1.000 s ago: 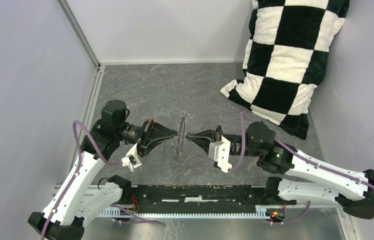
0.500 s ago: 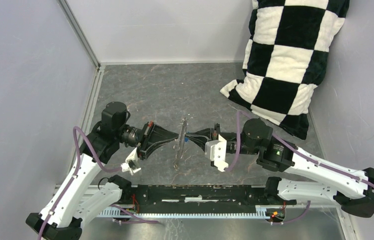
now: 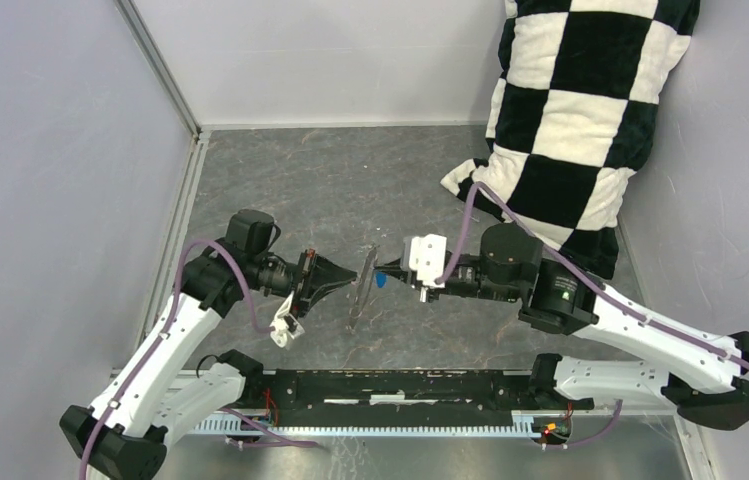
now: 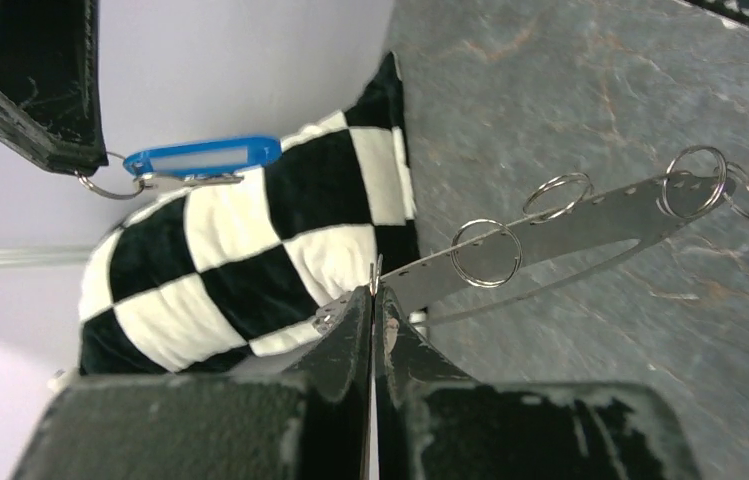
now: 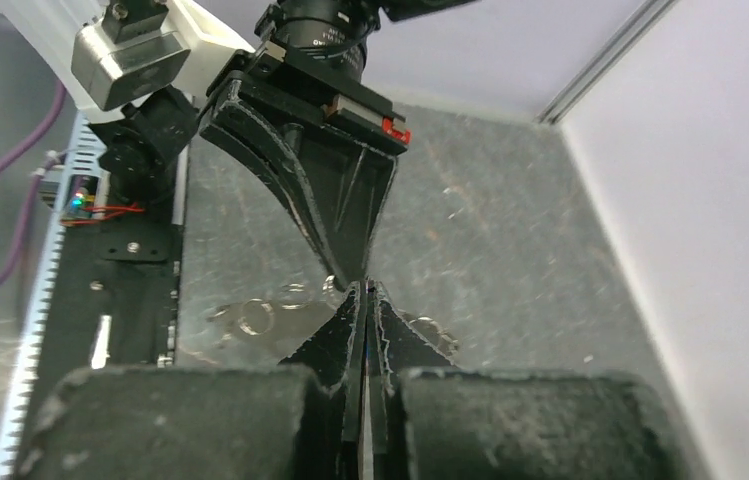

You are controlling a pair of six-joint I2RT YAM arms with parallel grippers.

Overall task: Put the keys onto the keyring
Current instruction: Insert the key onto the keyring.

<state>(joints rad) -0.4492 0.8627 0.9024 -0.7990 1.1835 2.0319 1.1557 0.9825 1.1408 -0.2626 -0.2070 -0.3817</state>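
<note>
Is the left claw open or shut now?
Shut. In the left wrist view, the fingers of the left claw meet with no gap, pinching the keyring by its edge.

This is a robotics lab test cell rather than a lived-in room: pale blank panels [image 3: 50, 150] joined by aluminium framing [image 3: 155, 65] box in a grey stone-patterned desk [image 3: 330, 180]. Two white-and-black robot arms [image 3: 160, 350] are bolted to a metal rail [image 3: 400, 385] at its near edge, with purple cables [image 3: 195, 290] and small circuit boards left exposed. A black-and-white chequered pillow [image 3: 570, 110] leaning in the far right corner is the only homely thing.
</note>
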